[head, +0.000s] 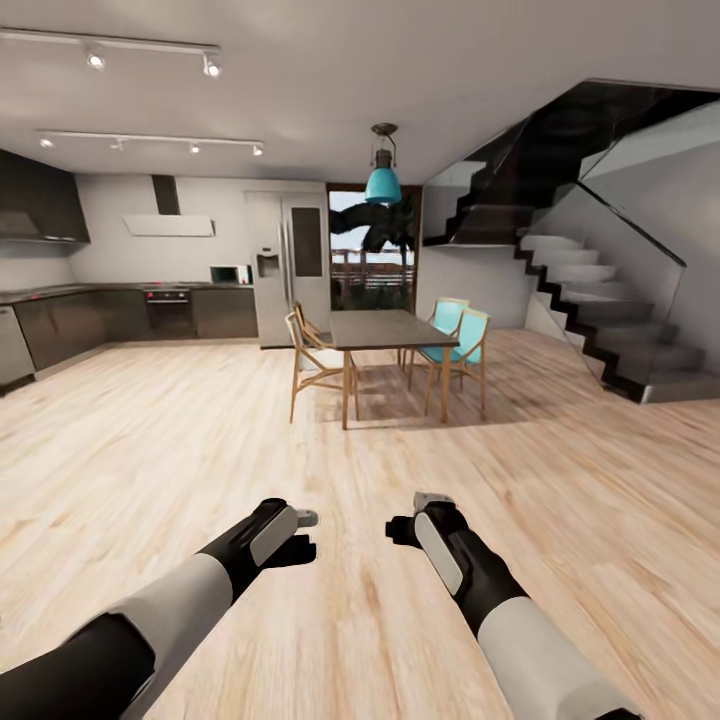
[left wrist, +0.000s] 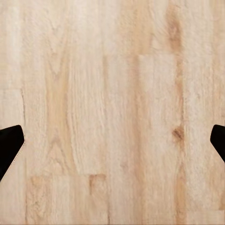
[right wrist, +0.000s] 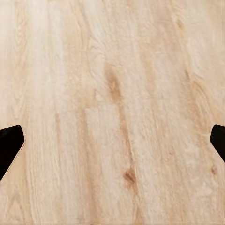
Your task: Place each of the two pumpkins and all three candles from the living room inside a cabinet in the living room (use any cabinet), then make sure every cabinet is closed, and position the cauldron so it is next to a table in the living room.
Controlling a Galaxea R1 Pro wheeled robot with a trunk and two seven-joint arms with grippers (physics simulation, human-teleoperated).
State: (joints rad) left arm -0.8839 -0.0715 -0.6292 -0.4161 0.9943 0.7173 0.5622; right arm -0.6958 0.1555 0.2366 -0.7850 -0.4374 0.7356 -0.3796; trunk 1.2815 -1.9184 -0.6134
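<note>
Both arms reach forward and low over a light wood plank floor. My left gripper points down at the floor and is open; in the left wrist view its dark fingertips stand far apart with bare planks between them. My right gripper is also open and empty, its fingertips at the frame's edges over bare floor. The pumpkins, candles, cabinet and cauldron are out of view.
Ahead stands a dining table with wooden chairs on its left and teal chairs on its right. A staircase rises at the right. Dark kitchen counters and a fridge line the back left.
</note>
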